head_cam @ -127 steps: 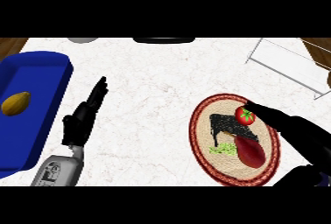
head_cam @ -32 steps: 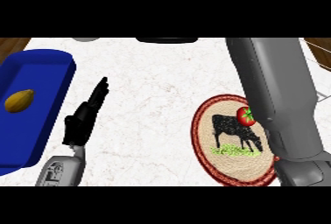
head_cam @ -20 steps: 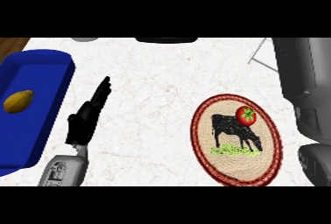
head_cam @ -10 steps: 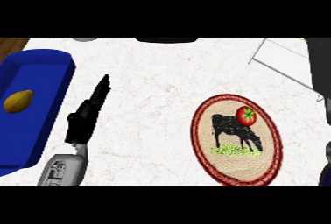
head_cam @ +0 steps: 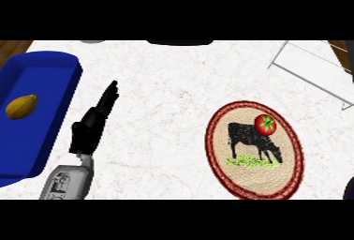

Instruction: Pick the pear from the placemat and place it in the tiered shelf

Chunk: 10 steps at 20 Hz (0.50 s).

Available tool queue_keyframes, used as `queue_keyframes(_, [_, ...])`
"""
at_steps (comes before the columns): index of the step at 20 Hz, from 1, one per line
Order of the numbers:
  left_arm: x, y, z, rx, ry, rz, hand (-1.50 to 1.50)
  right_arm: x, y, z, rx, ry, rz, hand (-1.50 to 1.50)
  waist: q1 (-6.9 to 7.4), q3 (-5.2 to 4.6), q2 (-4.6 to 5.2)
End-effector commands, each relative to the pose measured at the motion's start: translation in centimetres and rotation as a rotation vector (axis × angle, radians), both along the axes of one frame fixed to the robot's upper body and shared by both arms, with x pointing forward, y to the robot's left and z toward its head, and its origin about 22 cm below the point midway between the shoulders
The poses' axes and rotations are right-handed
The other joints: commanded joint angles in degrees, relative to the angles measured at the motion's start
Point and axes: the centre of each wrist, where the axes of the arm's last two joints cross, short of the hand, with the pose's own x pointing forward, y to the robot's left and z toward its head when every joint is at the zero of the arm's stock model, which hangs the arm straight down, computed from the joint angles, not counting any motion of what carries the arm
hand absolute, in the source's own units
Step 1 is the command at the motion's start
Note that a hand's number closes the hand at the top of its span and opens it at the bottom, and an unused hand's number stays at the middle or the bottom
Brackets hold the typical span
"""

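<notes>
The round woven placemat [head_cam: 228, 173] with a red rim and a black cow picture lies right of centre. A red tomato shape [head_cam: 265, 124] with a green top sits at the cow's head. No pear shows on the mat. The white wire tiered shelf [head_cam: 309, 66] stands at the far right, and I see no fruit in the part that shows. My left hand [head_cam: 93, 124] rests open on the counter, fingers pointing away, well left of the mat. My right hand is out of view; a dark sliver [head_cam: 350, 190] at the lower right edge may be its arm.
A deep blue tray [head_cam: 52, 75] fills the left side and holds a yellow-brown oval fruit [head_cam: 21, 107]. A grey object [head_cam: 90, 41] and a black one [head_cam: 180, 42] peek in at the counter's far edge. White marbled counter lies between my left hand and the mat.
A dark red thing under my right hand on the mat in the earliest frame is gone. The right arm reached up toward the shelf, then withdrew out the lower right. The left hand stayed put.
</notes>
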Motion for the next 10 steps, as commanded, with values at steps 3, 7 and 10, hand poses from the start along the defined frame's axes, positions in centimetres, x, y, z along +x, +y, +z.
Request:
queue_keyframes(3, [1.1, -0.5, 0.6, -0.036, -0.025, -0.017, 0.00, 0.3, -3.9, -2.7, -0.006, -0.056, -0.036, 1.50, 1.01, 0.03, 0.59])
queue_keyframes(7, [0.6, -1.4, -0.5, -0.008, 0.000, -0.009, 0.00, -0.2, -3.7, -0.4, 0.087, -0.300, 0.089, 1.50, 0.07, 0.12, 0.33])
queue_keyframes(10, [-0.9, -0.7, 0.0, 0.000, 0.004, 0.000, 0.00, -0.3, -5.0, -1.1, 0.102, -0.323, 0.112, 1.50, 0.56, 0.09, -0.05])
